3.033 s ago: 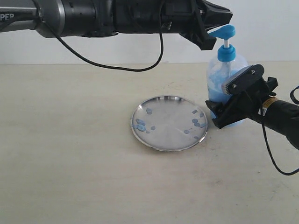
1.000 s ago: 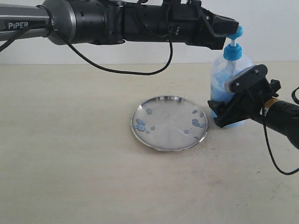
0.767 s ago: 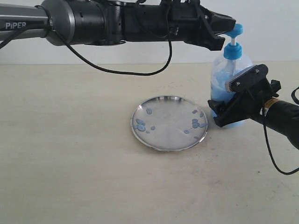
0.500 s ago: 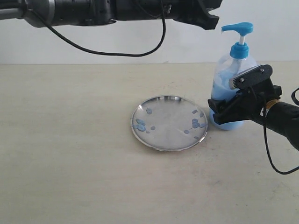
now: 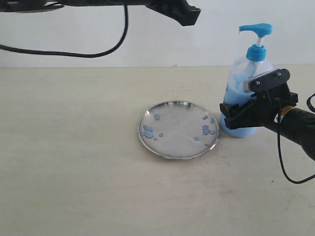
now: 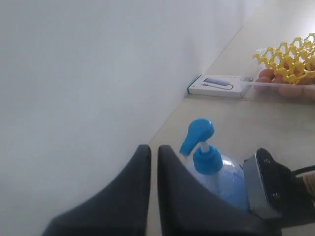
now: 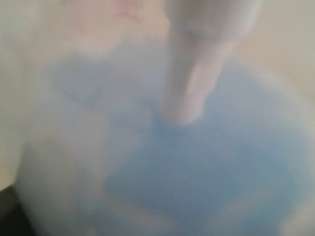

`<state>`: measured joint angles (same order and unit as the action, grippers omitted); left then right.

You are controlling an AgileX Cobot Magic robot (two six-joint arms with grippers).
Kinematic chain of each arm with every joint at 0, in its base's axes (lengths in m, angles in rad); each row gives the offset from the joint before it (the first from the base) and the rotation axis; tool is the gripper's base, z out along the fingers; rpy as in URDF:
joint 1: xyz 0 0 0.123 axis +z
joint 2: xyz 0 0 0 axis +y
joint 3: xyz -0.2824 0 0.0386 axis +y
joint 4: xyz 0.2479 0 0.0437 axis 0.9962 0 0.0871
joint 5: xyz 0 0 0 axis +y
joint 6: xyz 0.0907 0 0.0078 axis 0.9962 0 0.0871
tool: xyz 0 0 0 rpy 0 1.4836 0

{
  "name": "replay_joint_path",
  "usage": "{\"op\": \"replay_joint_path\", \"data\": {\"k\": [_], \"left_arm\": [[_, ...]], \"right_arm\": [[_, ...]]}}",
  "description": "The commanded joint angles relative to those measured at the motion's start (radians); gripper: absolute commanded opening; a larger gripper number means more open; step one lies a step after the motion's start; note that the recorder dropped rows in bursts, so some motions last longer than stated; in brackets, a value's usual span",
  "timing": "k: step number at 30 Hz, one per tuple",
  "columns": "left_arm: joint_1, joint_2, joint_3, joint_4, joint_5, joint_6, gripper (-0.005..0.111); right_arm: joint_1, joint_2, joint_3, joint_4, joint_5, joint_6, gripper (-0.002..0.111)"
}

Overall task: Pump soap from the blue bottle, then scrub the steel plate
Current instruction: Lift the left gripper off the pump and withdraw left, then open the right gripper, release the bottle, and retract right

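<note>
The blue bottle (image 5: 242, 73) stands at a tilt right of the steel plate (image 5: 178, 120), its blue pump head (image 5: 256, 29) raised on the white stem. Light blue soap (image 5: 235, 129) fills its lower part, and small blue blobs (image 5: 146, 131) dot the plate's left and right sides. My right gripper (image 5: 244, 102) is shut on the bottle's body, low down. The bottle (image 7: 187, 162) fills the right wrist view as a blur of blue liquid. My left gripper (image 5: 190, 14) hangs high up, left of the pump head and apart from it, shut on nothing (image 6: 153, 162).
The pale table (image 5: 74, 147) runs along a white wall. In the left wrist view a white flat box (image 6: 216, 84) lies by the wall, with a yellow mesh object (image 6: 288, 51) over a clear tray (image 6: 283, 89) beyond it.
My left gripper has lifted off the pump head and drawn back up and to the left. The pump head has risen, and the bottle has tipped to the right.
</note>
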<state>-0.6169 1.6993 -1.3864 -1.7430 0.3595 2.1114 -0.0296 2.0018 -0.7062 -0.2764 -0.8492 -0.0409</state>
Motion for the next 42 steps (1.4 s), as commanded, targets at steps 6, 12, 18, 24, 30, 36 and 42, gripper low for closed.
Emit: {"op": "replay_joint_path", "data": {"k": [6,12,18,24,30,36,42], "left_arm": [[-0.004,-0.34,0.339,-0.001,-0.283,0.02,0.004],[-0.004,-0.616,0.548,-0.001,-0.512,-0.015,0.004],[-0.004,-0.924,0.715,-0.001,-0.694,-0.166,0.004],[-0.004,-1.203,0.904,-0.001,-0.926,-0.259,0.004],[-0.004,-1.383,1.101,-0.001,-0.913,-0.262,0.004],[-0.004,-1.484,1.161,-0.001,-0.899,-0.28,0.004],[-0.004,-1.499,1.163,-0.001,-0.899,-0.28,0.004]], "right_arm": [[0.003,0.0,0.006,0.043,-0.045,-0.009,0.086],[0.003,0.0,0.006,0.111,-0.051,-0.011,0.105],[0.003,0.0,0.006,0.111,-0.051,-0.009,0.105],[0.003,-0.002,0.006,0.111,-0.081,0.057,0.105],[0.003,-0.067,0.009,0.105,-0.076,0.058,0.105],[0.003,-0.221,0.009,0.105,0.158,0.065,0.105],[0.003,-0.42,0.009,0.103,0.436,0.142,0.105]]}}
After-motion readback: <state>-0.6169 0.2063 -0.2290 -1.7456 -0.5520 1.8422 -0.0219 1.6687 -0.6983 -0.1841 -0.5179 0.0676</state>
